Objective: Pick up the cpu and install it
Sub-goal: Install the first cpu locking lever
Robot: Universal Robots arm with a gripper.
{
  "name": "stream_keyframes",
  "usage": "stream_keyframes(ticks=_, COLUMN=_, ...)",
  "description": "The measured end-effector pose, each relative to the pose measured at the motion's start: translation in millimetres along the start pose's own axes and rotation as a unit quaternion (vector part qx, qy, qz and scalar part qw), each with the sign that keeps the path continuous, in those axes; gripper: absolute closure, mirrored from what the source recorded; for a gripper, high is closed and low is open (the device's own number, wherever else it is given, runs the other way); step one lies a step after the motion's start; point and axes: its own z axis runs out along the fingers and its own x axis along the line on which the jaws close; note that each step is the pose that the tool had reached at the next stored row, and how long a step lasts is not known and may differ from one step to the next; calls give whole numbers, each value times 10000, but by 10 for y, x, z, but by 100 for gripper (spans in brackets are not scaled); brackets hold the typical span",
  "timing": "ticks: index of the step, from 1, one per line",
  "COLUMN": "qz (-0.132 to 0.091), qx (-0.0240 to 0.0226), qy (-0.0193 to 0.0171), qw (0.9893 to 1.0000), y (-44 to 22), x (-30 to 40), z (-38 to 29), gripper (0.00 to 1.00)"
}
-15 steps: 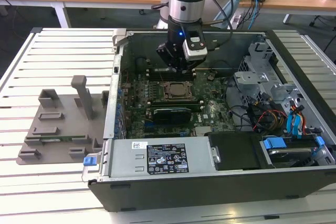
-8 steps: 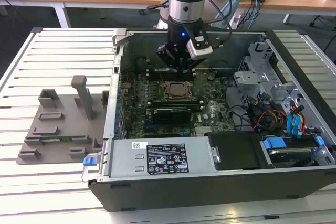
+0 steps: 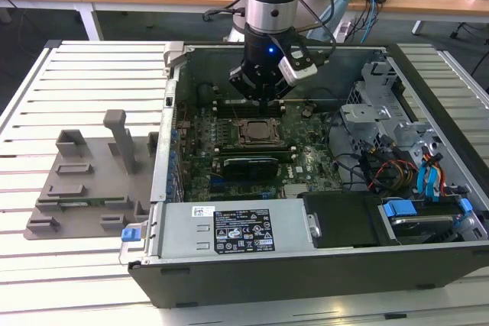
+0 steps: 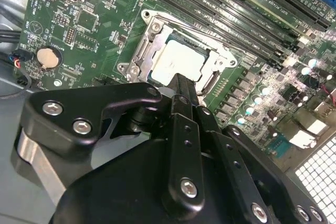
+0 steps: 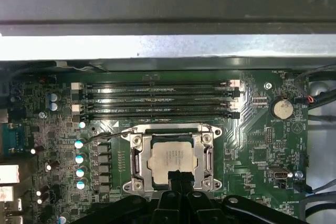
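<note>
Pincer (image 3: 263, 98) poised low inside the open computer case (image 3: 428, 261), fingers drawn together with nothing clamped between them, tip just at the 12 o'clock side of the socket frame (image 3: 256, 133) in the exterior view. Hard to tell whether touching the chip or hanging a hair above it.

At 9 o'clock from the case, grey fixture blocks (image 3: 84, 181) on the slatted table (image 3: 30, 82), well apart from the work; judged a staging stand for parts.

At centre, the cpu (image 5: 170, 158) lying flat and square within the socket frame, silver top up, seen in both wrist views (image 4: 176, 61), the pincer's dark tip (image 5: 178, 176) over its near edge. Seated, by the look of it, hence no grip needed; closed fingers probably there for pressing or for a clean exit between the frame's metal sides. Socket frame around the chip, not over it.

Beyond the socket, memory slots (image 5: 157, 98) in parallel rows. Coin battery (image 5: 281, 109) off to one side of the board.

At 6 o'clock from the socket, the power supply (image 3: 229, 227); at 3 o'clock, the drive cage (image 3: 382, 112) with its cables, clear of the arm.
</note>
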Motion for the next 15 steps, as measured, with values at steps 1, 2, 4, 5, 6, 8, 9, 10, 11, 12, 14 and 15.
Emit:
stream_keyframes(ticks=1, qz=-5, qx=0, qy=0, qw=10000, y=0, x=0, z=0, gripper=89)
stream_keyframes(ticks=2, qz=-8, qx=0, qy=0, qw=10000, y=0, x=0, z=0, gripper=89)
stream_keyframes(ticks=4, qz=-8, qx=0, qy=-1, qw=10000, y=-1, x=2, z=-2, gripper=89)
stream_keyframes(ticks=5, qz=-9, qx=1, qy=-1, qw=10000, y=-1, x=3, z=-15, gripper=89)
stream_keyframes(ticks=6, qz=-9, qx=1, qy=-2, qw=10000, y=-4, x=2, z=-60, gripper=89)
stream_keyframes(ticks=8, qz=-9, qx=-2, qy=-3, qw=10000, y=-4, x=3, z=-77, gripper=89)
stream_keyframes(ticks=9, qz=-11, qx=-3, qy=-3, qw=10000, y=-4, x=4, z=-78, gripper=89)
stream_keyframes(ticks=10, qz=-14, qx=-1, qy=-2, qw=10000, y=-4, x=7, z=-79, gripper=89)
stream_keyframes(ticks=11, qz=-16, qx=-2, qy=-2, qw=10000, y=-4, x=9, z=-79, gripper=89)
stream_keyframes(ticks=12, qz=-18, qx=-2, qy=-2, qw=10000, y=-4, x=11, z=-80, gripper=89)
stream_keyframes(ticks=14, qz=-45, qx=-2, qy=-2, qw=10000, y=-5, x=35, z=-82, gripper=89)
stream_keyframes(ticks=15, qz=-94, qx=-4, qy=-5, qw=10000, y=-6, x=60, z=-83, gripper=89)
